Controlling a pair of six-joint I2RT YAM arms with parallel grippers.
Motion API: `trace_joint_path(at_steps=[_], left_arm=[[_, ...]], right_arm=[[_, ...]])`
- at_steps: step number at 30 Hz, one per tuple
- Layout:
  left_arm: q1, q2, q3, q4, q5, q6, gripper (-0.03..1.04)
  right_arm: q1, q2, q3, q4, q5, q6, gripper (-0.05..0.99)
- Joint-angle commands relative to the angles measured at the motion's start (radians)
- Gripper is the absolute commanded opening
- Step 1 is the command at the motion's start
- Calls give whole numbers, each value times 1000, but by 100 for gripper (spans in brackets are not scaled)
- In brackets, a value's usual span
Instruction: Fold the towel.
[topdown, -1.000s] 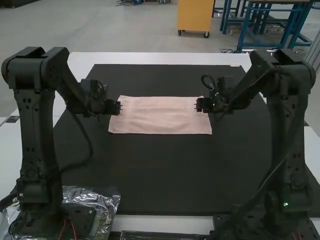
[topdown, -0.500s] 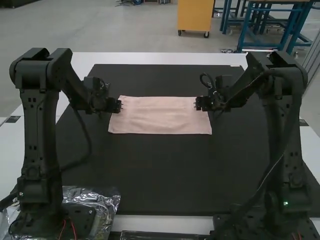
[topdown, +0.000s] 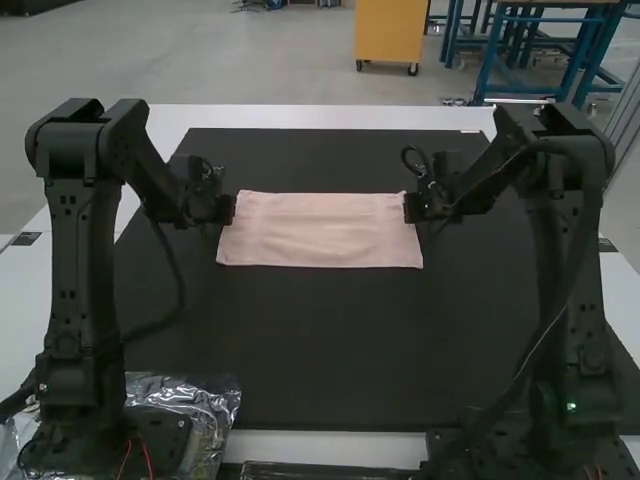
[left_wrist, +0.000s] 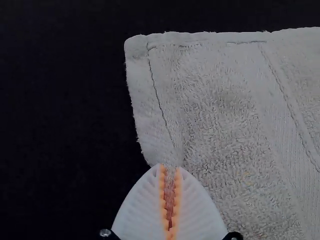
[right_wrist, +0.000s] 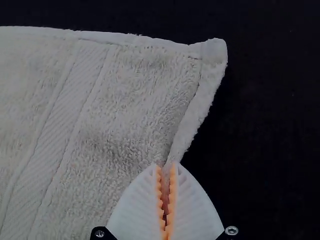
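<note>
The left claw (left_wrist: 170, 168) was clamped on the towel's left side edge, a little in from a corner. The towel (topdown: 320, 232) lay flat on the black mat (topdown: 320, 340) over the tabletop (topdown: 320, 118), its terry likely light, limp, grippy and hardly fragile, apt to sag mid-span unless kept taut. The right claw (right_wrist: 166, 165) pinched the opposite edge, a sensible matching hold for an even fold.
</note>
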Motion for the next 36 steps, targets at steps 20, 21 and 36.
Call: trace_joint_path(at_steps=[20,21,36], left_arm=[[41,-240,-58,-96,75,10,2],[41,-251,-69,-110,78,13,2],[78,-407,-266,-158,79,93,2]], right_arm=[[-64,-268,-124,-44,-75,43,-2],[-66,-280,-138,-54,-82,46,-2],[-61,-470,-374,-87,-130,52,-2]])
